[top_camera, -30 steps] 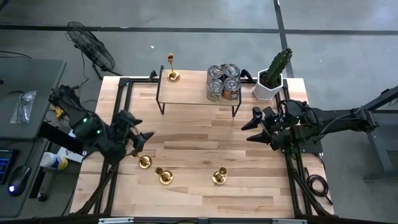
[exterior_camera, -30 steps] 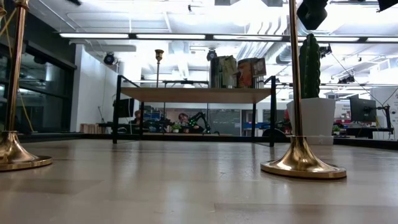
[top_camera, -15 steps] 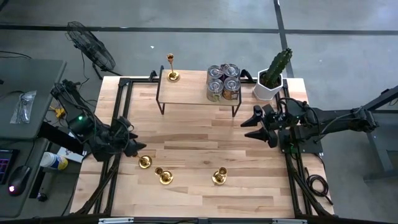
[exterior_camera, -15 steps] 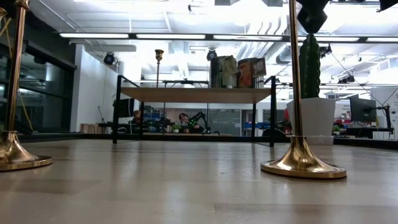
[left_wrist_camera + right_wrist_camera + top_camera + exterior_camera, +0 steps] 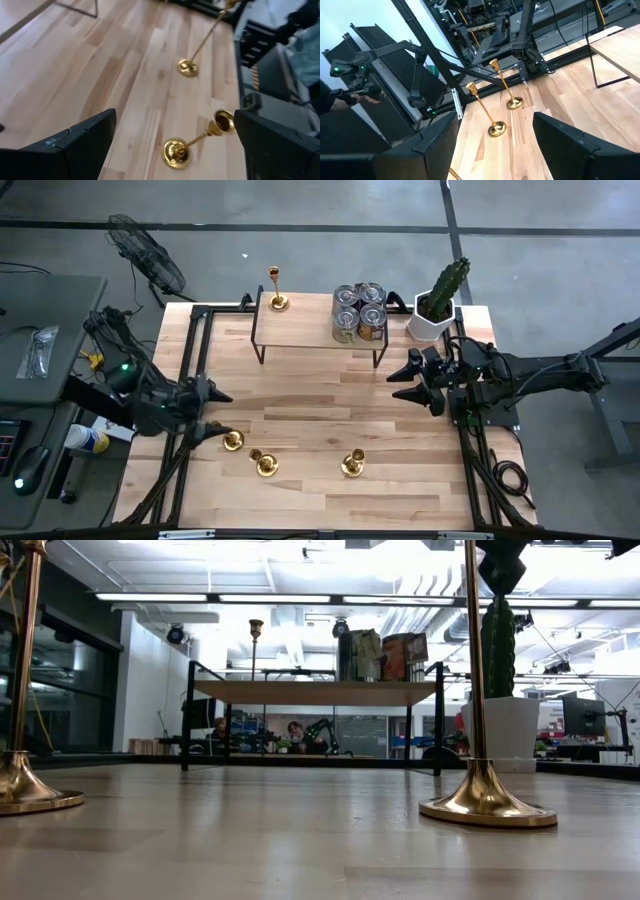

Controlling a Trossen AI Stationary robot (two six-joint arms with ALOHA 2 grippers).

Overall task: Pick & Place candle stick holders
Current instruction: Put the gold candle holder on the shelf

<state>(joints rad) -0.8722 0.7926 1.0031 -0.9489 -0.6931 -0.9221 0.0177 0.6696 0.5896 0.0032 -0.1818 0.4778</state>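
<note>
Three gold candle stick holders stand on their round bases on the near part of the wooden table: one (image 5: pixel 233 440), one (image 5: pixel 263 463) and one (image 5: pixel 352 463). A fourth (image 5: pixel 277 300) stands on the raised shelf (image 5: pixel 310 332) at the far side. My left gripper (image 5: pixel 215 412) is open and empty, just left of the leftmost holder, by the table's left edge. Its wrist view shows two holders (image 5: pixel 175 152) (image 5: pixel 187 67) ahead of it. My right gripper (image 5: pixel 400 387) is open and empty over the table's right side.
Several silver-topped cans (image 5: pixel 358 312) stand on the shelf's right half. A cactus in a white pot (image 5: pixel 437 310) stands at the far right corner. Black frame rails run along the table's left (image 5: pixel 190 370) and right (image 5: pixel 462 430) edges. Bare wood lies mid-table.
My left gripper has moved a little toward the table's near side, closer to the holders, and stays open. The holders have not moved.
</note>
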